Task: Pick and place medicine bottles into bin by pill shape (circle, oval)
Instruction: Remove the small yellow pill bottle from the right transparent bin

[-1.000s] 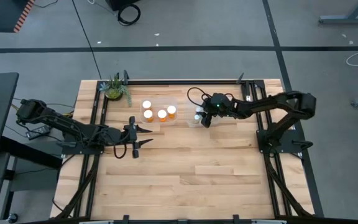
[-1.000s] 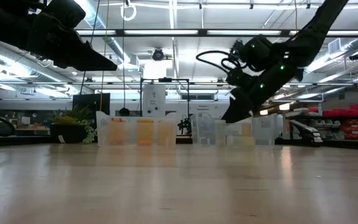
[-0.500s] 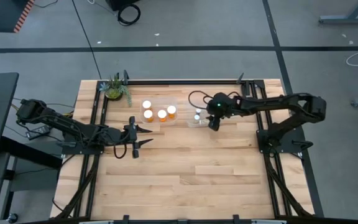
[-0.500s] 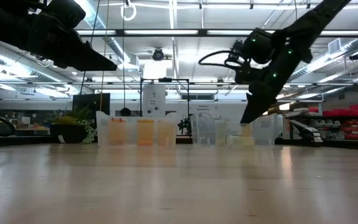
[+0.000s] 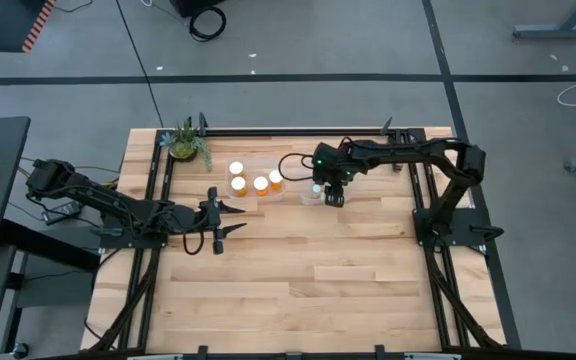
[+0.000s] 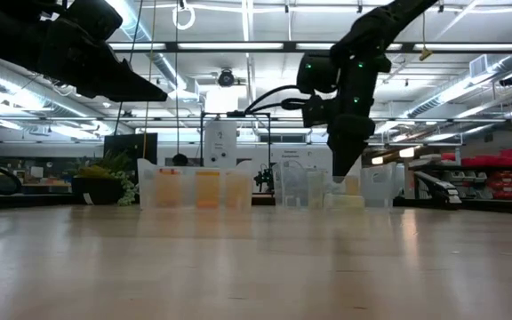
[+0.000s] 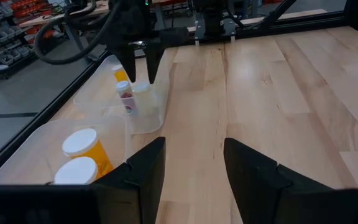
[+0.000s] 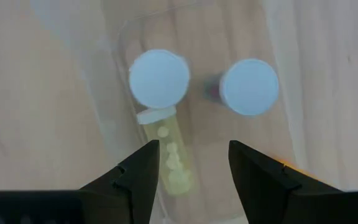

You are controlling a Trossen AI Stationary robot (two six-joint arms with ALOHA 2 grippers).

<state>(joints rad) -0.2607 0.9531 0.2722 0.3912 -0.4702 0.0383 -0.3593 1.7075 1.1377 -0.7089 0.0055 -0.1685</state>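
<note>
Several amber medicine bottles with white caps (image 5: 238,184) stand in the left clear bin (image 5: 230,196). The right clear bin (image 5: 308,198) holds two upright white-capped bottles (image 8: 159,78) (image 8: 248,87) and one lying on its side with pale pills (image 8: 169,158). My right gripper (image 5: 330,196) hangs open and empty over this bin, fingers pointing down (image 6: 339,173). My left gripper (image 5: 220,221) is open and empty, above the table in front of the left bin.
A small potted plant (image 5: 185,140) stands at the far left corner, beside the left bin. Black frame rails run along the table's left, right and far edges. Bare wood (image 5: 298,270) lies between the bins and the near edge.
My right gripper has tipped from a slant to pointing straight down over the right bin. It first swung a little toward the table's right edge, then came back left, and the right arm's forearm has swung toward the far edge.
</note>
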